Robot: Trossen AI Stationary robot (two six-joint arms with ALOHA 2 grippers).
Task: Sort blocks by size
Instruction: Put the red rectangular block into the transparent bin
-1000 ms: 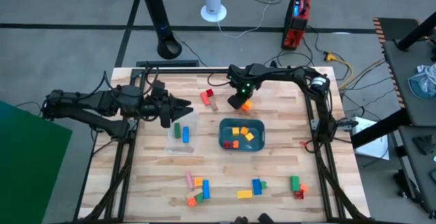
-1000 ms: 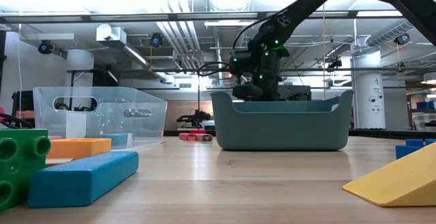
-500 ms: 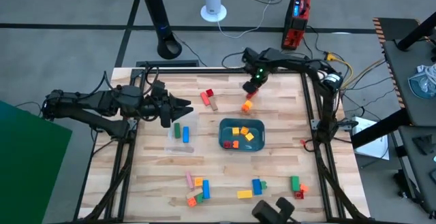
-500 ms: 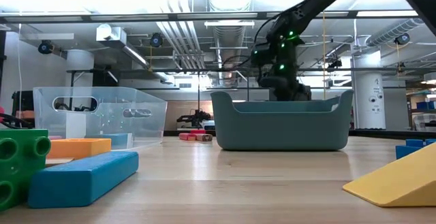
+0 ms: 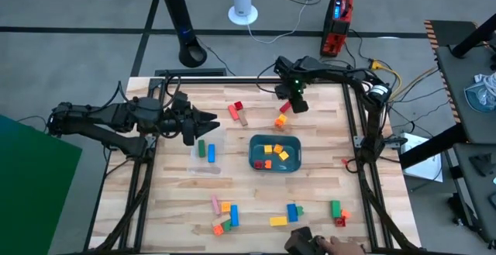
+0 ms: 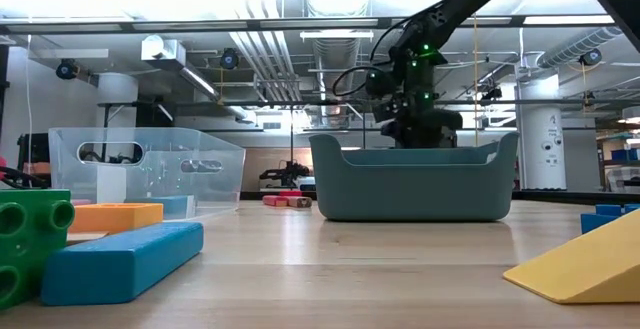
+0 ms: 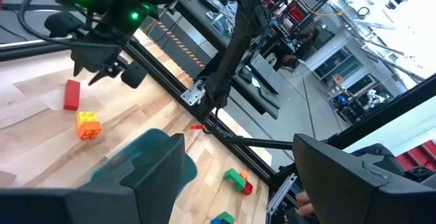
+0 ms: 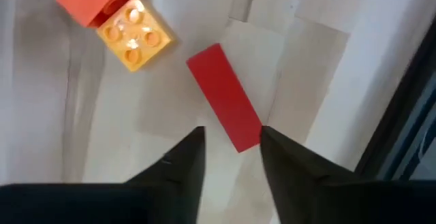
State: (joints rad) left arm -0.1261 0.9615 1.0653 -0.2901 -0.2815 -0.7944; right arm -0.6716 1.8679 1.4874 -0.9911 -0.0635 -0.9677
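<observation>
A wooden table [image 5: 155,201] seen from above, with 2 dark robot arms sorting toy blocks by size. At the left, the left gripper [image 5: 208,120] hangs level over the clear container [image 5: 206,153], which holds a green bar [image 5: 201,148] and a blue bar [image 5: 211,153]; its fingers stand apart and hold nothing, and this arm appears to be waiting. In the middle, the teal tray [image 5: 255,162] holds several short yellow, orange and red blocks, while more loose blocks [image 5: 227,215] lie scattered along the table's near edge. Toward the far right, the right gripper [image 5: 297,105] points down at a red bar [image 8: 224,97], which lies flat on the wood just beside a stacked orange and yellow block [image 8: 114,20]. In the right wrist view the 2 fingers are parted and empty, with the bar's nearer end between their tips. To do this pick well, the gripper should probably come straight down, close across the bar's narrow width near its middle, and keep clear of the stacked block. The right arm reaches in from the table's right side, bent at the elbow.
</observation>
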